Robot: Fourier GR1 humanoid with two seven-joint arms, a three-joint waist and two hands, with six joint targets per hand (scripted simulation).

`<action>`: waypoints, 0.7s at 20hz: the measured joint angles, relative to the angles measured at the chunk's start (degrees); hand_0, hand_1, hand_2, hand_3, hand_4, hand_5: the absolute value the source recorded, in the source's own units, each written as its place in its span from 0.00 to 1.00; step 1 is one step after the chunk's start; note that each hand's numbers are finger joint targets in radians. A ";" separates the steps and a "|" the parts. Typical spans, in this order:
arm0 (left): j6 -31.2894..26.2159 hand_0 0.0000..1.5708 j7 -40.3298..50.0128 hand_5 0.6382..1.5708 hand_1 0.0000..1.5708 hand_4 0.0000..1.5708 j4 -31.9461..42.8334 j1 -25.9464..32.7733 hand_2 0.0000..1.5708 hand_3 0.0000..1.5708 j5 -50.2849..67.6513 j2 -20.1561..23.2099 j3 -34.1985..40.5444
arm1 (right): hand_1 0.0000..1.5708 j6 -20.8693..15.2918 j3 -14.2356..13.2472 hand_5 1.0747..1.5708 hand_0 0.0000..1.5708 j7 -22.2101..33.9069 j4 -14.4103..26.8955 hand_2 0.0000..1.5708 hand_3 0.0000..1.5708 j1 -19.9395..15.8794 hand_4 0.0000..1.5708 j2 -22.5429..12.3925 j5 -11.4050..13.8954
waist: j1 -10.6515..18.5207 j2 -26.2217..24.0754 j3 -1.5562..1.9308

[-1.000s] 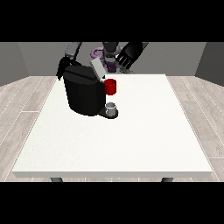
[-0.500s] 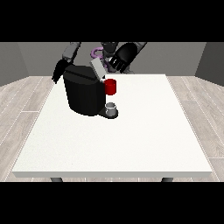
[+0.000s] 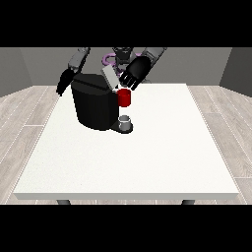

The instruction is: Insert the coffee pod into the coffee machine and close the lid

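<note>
So the black coffee machine [image 3: 96, 106] stands on the white table [image 3: 147, 157], towards the robot's edge, and its grey lid [image 3: 109, 78] is tilted up above the top — not yet closed. The hand at the view's right [image 3: 135, 72] hangs just above and beside the lid, near the machine's upper front corner; its fingers look relaxed and apart, and I cannot make out a coffee pod in them or anywhere else. Whether the pod already sits inside the machine is hidden. A red part [image 3: 125, 97] juts from the machine's front, with a small grey cup [image 3: 126, 121] below it. The hand at the view's left [image 3: 64, 82] hangs behind the machine's far side — its fingers are too small to read. Judging by this, closing the lid still remains, and the pod may have to go in first.
</note>
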 measured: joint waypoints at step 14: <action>1.09 0.77 -1.35 1.00 0.77 0.26 1.63 -0.65 0.80 0.76 -0.88 -0.43 0.16 | 0.00 -0.25 -0.50 1.00 0.00 -0.90 0.10 0.00 0.00 -0.89 0.00 -0.19 -0.19 | -0.45 1.77 -0.01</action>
